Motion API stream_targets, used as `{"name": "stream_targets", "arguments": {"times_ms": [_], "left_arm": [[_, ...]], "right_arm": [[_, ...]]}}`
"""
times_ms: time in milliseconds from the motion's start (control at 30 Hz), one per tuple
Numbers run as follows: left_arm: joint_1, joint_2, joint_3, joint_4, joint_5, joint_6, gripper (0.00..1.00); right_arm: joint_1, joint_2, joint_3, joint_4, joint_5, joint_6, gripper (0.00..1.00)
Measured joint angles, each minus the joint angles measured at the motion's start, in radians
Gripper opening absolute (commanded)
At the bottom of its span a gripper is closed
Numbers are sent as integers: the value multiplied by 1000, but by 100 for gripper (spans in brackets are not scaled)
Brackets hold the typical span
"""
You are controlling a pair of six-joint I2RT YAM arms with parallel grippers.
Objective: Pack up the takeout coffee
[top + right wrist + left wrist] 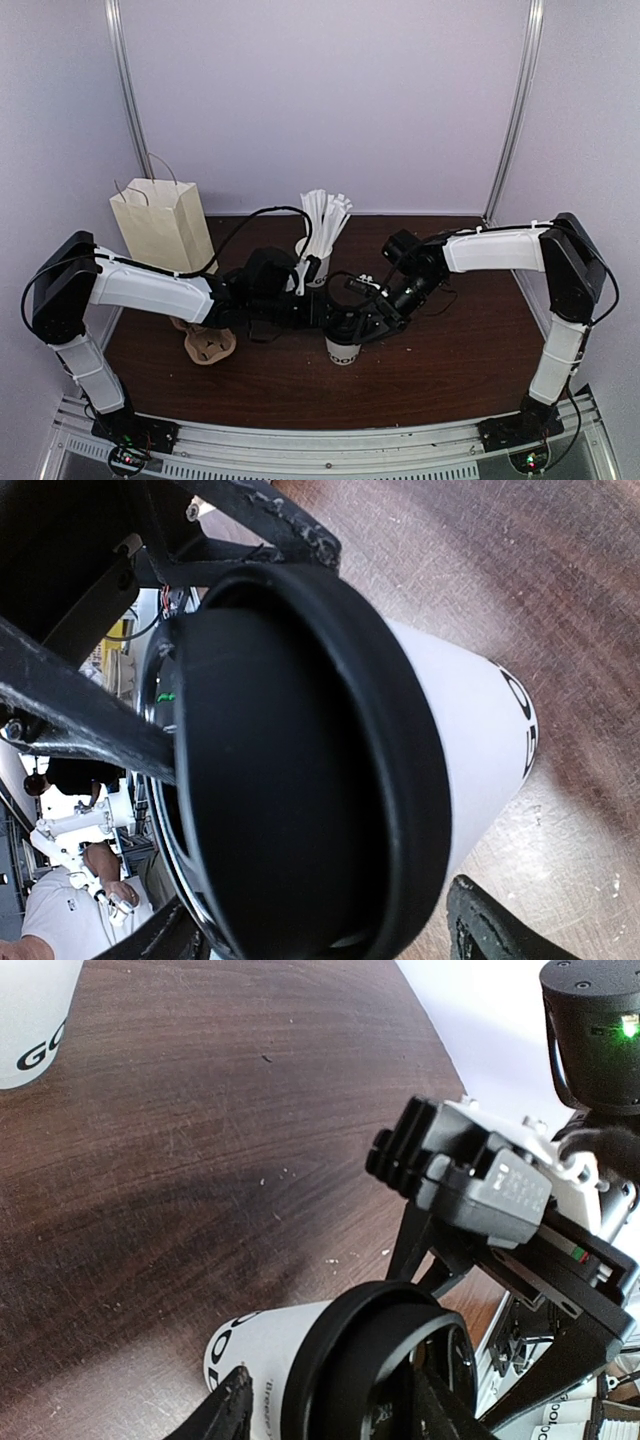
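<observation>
The takeout coffee cup (pixel 343 352) stands upright on the table's middle, white with dark letters, its black lid (pixel 370 1360) on top. My left gripper (pixel 335 318) comes from the left and holds the cup (pixel 255 1345) just under the lid's rim; one fingertip (pixel 228 1408) lies against the white wall. From the right, my right gripper (pixel 362 322) straddles the lid (pixel 290 770), its jaws standing apart on either side, and one fingertip (pixel 485 925) sits just off the rim. The cup's wall (pixel 470 730) shows beyond the lid.
A paper bag (pixel 160 222) stands open at the back left. The brown pulp tray (pixel 208 345) lies under my left arm. A second white cup (pixel 318 262) holding tall white wrapped sticks (pixel 322 220) stands right behind the grippers, and that second cup (pixel 30 1020) shows again at upper left.
</observation>
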State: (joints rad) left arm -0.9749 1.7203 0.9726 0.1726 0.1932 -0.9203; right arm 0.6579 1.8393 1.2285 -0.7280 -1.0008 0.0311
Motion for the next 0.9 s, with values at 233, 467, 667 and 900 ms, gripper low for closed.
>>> {"name": "stream_targets", "arguments": {"times_ms": [233, 467, 667, 900], "left_arm": [[-2, 0, -4, 6, -8, -6, 54], [1, 0, -25, 42, -32, -22, 54], [-2, 0, -32, 59, -34, -25, 54], [-2, 2, -30, 57, -34, -31, 54]], "right_arm": [[11, 19, 5, -20, 26, -2, 78], [-3, 97, 14, -62, 185, -17, 75], [-24, 90, 22, -70, 185, -60, 77], [-30, -124, -31, -42, 120, -92, 65]]}}
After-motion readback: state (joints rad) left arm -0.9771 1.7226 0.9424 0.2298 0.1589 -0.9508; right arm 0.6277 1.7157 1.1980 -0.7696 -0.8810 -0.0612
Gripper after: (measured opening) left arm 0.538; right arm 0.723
